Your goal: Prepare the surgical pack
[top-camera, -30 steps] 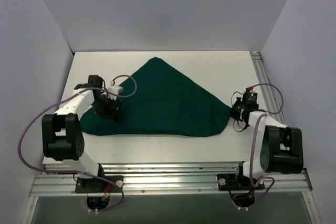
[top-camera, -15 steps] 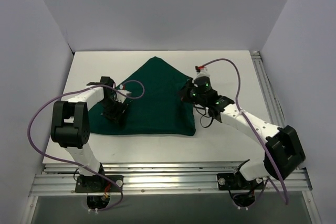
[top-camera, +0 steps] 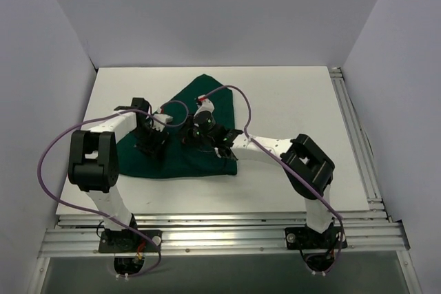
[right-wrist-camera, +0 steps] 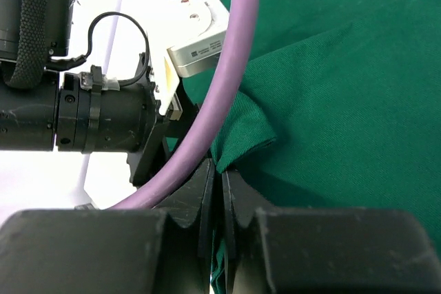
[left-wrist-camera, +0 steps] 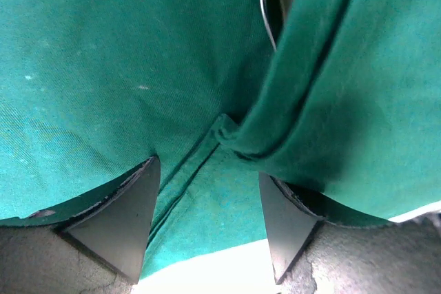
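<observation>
Left gripper (left-wrist-camera: 207,228): jaws apart, low over the left part of the drape (top-camera: 215,101), holding nothing. Right gripper (right-wrist-camera: 215,170): pinched shut on a drape corner carried over the drape's middle, close beside the left wrist.

Risks: the wrists collide, the purple cable (right-wrist-camera: 238,67) snags, or the corner slips and the fold reopens.

Room: bare table (top-camera: 296,101) right of the drape.

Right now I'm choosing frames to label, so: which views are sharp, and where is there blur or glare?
Top external: evenly lit, sharp, no glare on the drape. Left wrist: its weave crisp, the left gripper's near fingers soft. Right wrist: the purple cable close and blurred, the white table washed out.
</observation>
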`<state>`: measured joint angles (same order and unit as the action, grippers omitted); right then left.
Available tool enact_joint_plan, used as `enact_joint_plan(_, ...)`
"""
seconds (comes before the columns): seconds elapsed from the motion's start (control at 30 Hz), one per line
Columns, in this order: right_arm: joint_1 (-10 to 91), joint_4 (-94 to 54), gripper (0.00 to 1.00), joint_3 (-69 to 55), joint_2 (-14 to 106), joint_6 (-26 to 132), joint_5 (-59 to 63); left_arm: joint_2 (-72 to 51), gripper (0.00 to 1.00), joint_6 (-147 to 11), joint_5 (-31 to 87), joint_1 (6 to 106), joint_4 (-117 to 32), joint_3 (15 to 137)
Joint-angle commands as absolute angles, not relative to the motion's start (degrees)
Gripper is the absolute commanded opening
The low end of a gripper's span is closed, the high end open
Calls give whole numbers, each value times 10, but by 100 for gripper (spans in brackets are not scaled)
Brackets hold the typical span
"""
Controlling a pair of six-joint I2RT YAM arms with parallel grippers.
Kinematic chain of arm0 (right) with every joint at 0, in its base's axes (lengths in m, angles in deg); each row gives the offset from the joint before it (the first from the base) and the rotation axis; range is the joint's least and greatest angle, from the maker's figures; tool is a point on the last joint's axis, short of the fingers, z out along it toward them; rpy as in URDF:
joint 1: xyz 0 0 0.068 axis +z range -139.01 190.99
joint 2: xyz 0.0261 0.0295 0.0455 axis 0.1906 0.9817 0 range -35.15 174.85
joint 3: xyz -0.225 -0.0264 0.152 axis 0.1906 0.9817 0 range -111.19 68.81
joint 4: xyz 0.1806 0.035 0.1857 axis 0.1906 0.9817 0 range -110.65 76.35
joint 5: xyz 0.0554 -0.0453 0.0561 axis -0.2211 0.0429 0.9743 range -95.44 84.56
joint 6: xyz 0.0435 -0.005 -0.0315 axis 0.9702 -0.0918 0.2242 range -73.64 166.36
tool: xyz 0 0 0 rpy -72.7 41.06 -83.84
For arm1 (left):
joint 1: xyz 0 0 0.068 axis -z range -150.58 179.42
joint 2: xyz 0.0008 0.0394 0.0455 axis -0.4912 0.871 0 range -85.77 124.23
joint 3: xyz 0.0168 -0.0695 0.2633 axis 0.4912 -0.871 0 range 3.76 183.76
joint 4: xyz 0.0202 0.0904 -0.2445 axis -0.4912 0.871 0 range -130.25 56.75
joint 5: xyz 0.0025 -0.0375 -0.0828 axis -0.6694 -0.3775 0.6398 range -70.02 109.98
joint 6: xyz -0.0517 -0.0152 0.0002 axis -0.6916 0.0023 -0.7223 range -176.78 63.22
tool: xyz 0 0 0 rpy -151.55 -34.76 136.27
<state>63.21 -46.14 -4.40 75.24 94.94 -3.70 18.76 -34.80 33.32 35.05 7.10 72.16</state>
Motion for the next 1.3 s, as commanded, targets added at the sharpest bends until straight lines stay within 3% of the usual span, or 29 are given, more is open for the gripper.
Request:
enact_joint_plan(0.0,646,-535,0,-93,753,976,-53,195,68,-346,359,354,41,742)
enact_joint_plan(0.57,654,-567,0,-118,781,1001,-97,203,68,-348,362,354,40,753)
enact_joint_plan(1.0,659,-604,0,-133,885,1011,-38,201,68,-348,362,343,40,759)
enact_joint_plan(1.13,662,-588,29,-146,875,969,-39,190,69,-345,360,336,51,770)
enact_joint_plan(1.27,672,-551,45,-165,848,911,-50,168,70,-336,358,322,75,788)
